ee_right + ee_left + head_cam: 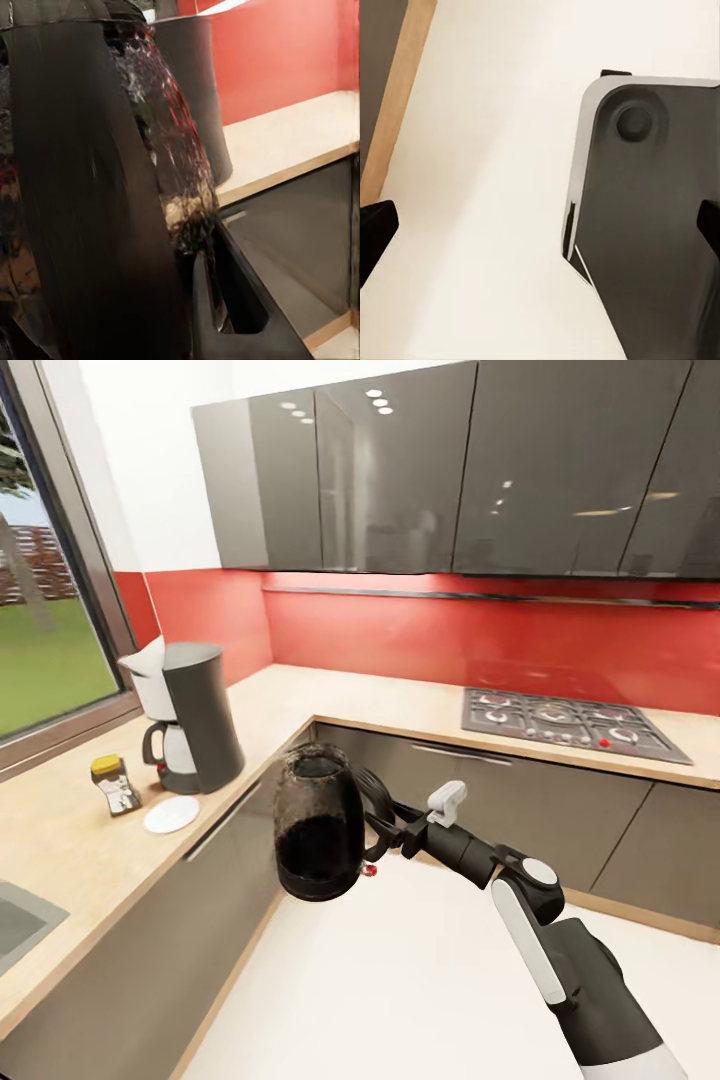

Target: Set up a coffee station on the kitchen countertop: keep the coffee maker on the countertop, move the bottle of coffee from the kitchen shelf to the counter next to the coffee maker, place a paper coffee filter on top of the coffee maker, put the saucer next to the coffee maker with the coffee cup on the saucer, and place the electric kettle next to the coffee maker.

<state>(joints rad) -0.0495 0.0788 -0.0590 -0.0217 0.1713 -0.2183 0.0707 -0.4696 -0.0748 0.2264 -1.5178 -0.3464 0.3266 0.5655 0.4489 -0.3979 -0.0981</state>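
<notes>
The black electric kettle [318, 825] hangs upright in the air over the floor, in front of the corner cabinets. My right gripper [384, 824] is shut on its handle. Close up, the kettle's dark body [90, 195] hides most of the scene, with one finger [240, 315] beside it. On the left countertop [60, 830] stands the dark coffee maker [195, 715] with a white paper filter [145, 675] at its top. The bottle of coffee [115, 785] and the white saucer [171, 814] sit in front of it. My left gripper [540, 232] is open, hanging over the floor.
A gas hob [570, 723] is set in the back counter, under grey wall cabinets [450, 470]. A sink corner [20, 925] shows at the near left, with a window [40, 610] above. The robot's base [652, 225] lies below the left gripper. White floor [400, 980] spreads between the cabinet runs.
</notes>
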